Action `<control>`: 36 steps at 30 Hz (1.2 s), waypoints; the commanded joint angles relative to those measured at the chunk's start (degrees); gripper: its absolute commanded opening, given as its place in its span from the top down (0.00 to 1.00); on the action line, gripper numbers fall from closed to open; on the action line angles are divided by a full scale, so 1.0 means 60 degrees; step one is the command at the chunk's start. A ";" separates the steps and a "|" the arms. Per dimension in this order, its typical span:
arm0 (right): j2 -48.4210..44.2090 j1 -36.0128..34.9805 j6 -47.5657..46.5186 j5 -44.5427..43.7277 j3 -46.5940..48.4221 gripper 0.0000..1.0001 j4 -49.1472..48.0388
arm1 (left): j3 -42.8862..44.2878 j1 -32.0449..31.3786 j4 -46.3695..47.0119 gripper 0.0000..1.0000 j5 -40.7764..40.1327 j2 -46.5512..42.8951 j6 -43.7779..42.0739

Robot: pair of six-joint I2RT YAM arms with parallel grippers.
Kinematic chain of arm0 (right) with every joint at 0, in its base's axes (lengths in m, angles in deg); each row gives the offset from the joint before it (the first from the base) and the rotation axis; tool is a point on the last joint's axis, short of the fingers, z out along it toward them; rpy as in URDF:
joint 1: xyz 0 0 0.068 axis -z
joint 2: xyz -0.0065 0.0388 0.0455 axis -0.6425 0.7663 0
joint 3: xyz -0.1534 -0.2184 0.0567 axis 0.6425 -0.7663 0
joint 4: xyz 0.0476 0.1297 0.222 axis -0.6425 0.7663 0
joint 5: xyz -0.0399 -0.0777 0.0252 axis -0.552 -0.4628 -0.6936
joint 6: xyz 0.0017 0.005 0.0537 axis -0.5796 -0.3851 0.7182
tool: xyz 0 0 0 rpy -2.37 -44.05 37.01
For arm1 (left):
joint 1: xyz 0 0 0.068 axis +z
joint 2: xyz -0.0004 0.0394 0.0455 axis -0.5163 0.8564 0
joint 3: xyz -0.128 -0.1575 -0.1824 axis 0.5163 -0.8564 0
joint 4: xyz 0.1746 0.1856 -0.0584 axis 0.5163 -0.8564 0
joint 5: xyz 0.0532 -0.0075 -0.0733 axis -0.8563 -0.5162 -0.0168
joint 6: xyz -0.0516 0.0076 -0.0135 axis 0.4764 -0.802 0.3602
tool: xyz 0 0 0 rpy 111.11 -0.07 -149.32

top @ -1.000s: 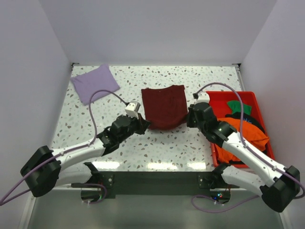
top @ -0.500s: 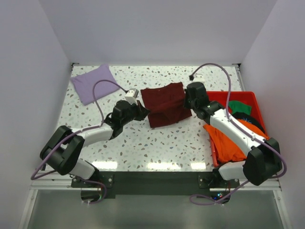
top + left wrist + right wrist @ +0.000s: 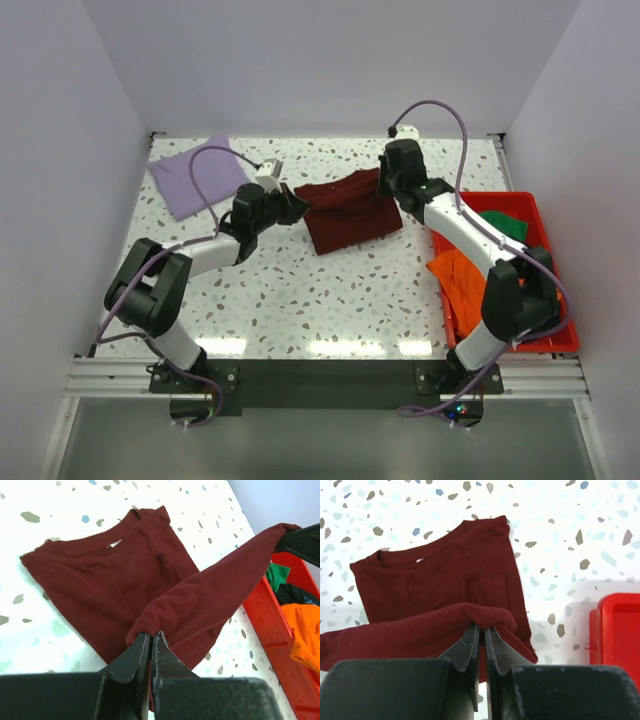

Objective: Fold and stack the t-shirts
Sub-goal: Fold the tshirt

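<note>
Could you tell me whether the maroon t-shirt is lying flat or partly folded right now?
Mid-fold: the maroon t-shirt lies mostly flat while the left gripper and right gripper hold one edge raised above it.

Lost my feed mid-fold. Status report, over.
Left gripper shut on maroon t-shirt, right gripper likewise. One edge held up between them, rest flat on table. Lavender t-shirt and red bin clear of the path.

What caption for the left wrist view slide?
Left end effector pinches a lifted edge of the maroon t-shirt, stretched toward the right end effector.
</note>
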 commanded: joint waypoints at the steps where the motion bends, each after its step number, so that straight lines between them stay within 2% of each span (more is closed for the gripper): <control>1: 0.0477 0.0148 -0.0265 0.0154 0.0927 1.00 -0.0567 | 0.0664 0.0386 0.0646 1.00 0.0401 0.0413 0.0116; 12: 0.2293 0.0339 -0.0441 0.0008 0.2391 1.00 -0.0830 | 0.2129 0.1089 0.0558 1.00 0.1002 0.2186 0.0130; 28: 0.4402 0.0675 -0.0470 -0.0021 0.3900 1.00 -0.0977 | 0.3388 0.1367 0.0265 1.00 0.0140 0.3519 0.0028; 29: 0.4534 0.0705 -0.0470 -0.0007 0.4046 0.95 -0.0948 | 0.3520 0.1411 0.0091 0.98 0.0079 0.3592 0.0028; 30: 0.4652 0.0720 -0.0456 0.0022 0.4411 0.85 -0.0875 | 0.3623 0.1484 0.0031 0.85 0.0006 0.3680 0.0042; 31: 0.4812 0.0763 -0.0470 0.0052 0.4574 0.69 -0.0686 | 0.3827 0.1514 -0.0013 0.67 -0.0226 0.3666 0.0014; 32: 0.4829 0.0764 -0.0499 0.0066 0.4706 0.39 -0.0612 | 0.3931 0.1514 -0.0115 0.35 -0.0388 0.3652 -0.0059; 34: 0.4625 0.0764 -0.0499 0.0198 0.4620 0.26 -0.0770 | 0.4092 0.1514 -0.0409 0.19 -0.0710 0.3477 -0.0307; 35: 0.4247 0.0749 -0.0499 0.0271 0.4416 0.18 -0.0961 | 0.4049 0.1514 -0.0395 0.14 -0.0756 0.3374 -0.0382; 36: 0.3996 0.0764 -0.0499 0.0344 0.3936 0.17 -0.1166 | 0.3976 0.1499 -0.0337 0.14 -0.0800 0.3156 -0.0440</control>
